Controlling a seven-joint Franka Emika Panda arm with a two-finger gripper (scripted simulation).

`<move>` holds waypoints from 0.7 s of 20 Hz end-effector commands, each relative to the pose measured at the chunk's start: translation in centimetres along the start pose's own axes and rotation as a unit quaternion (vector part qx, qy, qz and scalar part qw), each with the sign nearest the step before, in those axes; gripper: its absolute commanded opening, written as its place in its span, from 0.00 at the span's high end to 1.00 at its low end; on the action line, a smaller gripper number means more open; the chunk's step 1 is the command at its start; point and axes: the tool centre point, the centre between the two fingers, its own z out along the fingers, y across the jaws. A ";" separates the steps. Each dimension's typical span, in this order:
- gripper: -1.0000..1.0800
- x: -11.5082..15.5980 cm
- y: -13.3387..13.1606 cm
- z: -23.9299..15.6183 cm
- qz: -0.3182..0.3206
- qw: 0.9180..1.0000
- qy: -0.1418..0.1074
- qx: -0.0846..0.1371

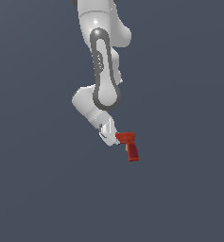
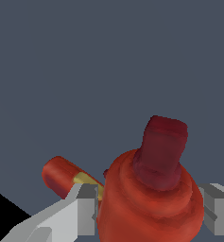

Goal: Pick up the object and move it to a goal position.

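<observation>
While the arm [image 1: 101, 71] is reaching down from the upper edge of the exterior view, an even grey-blue surface is filling the rest of that view, and open room is lying all around the drill [image 1: 129, 144] on every side. Whether the drill is resting on that surface or hanging above it cannot be told.

At the arm's lower end, the jaws are closing on the drill: in the wrist view the two grey fingers [image 2: 87, 208] are standing on opposite sides of its rounded red body [image 2: 146, 203], pressed against it, so the gap between them is only as wide as that body. The gripper [image 1: 111, 135] is meeting the drill at its nose end, with the drill on the exterior view's right of it.

Away from the gripper, the darker red handle [image 1: 133, 153] is pointing downward in the exterior view, and the yellow trigger spot [image 1: 126, 147] is showing just beside it.

Around the drill nothing else is standing.
</observation>
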 end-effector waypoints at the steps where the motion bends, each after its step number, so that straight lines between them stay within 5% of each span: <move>1: 1.00 0.0 -1.7 -1.5 -0.001 1.000 0.001 0.000; 14: 1.00 0.4 -8.2 -7.0 -0.001 1.000 -0.001 -0.001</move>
